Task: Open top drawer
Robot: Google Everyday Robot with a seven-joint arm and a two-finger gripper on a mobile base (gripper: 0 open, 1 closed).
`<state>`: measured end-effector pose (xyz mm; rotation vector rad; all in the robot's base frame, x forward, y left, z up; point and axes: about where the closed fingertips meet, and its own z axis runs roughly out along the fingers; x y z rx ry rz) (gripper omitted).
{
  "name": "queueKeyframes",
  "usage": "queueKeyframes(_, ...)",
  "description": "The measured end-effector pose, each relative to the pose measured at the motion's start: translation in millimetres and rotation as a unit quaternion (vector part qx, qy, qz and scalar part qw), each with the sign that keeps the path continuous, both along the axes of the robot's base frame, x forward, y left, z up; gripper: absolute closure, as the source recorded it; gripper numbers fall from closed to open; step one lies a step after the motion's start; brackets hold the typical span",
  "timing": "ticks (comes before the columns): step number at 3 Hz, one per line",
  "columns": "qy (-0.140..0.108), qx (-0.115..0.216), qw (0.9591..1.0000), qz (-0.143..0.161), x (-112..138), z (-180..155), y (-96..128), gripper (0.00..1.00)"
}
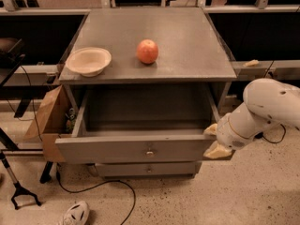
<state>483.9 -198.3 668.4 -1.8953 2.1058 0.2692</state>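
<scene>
Speckled flooring is filling the foreground, with a white shoe [76, 213] lying at the bottom and a black cable [101, 185] curling past it. Just behind, a grey cabinet is standing with its lower drawer [147, 168] sitting shut. Above that, the top drawer [117, 149] is standing pulled well out from under the worktop's front edge, showing its deep grey inside, its small metal knob [150, 152] sitting at the middle of the front panel. The gripper [213, 140] is resting at the right end of that front panel, below the worktop's front right corner; it is partly open and closing on the panel's right edge. The white arm [269, 107] is reaching in from the right. A cardboard box [49, 121] is leaning beside the cabinet's left side. On the worktop [187, 55], a pale bowl [89, 61] is sitting by the front left corner, and an apple [147, 51] is sitting near it, closer to the middle. Dark shelving is running along the back.
</scene>
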Motion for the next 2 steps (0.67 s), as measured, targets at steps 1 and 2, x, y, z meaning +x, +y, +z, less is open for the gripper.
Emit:
queueKeyframes(1,0.0,0.0,1.0,0.0,0.7,9.1,0.1,0.89)
queueKeyframes(2,0.0,0.0,1.0,0.0,1.3,12.1,0.1,1.0)
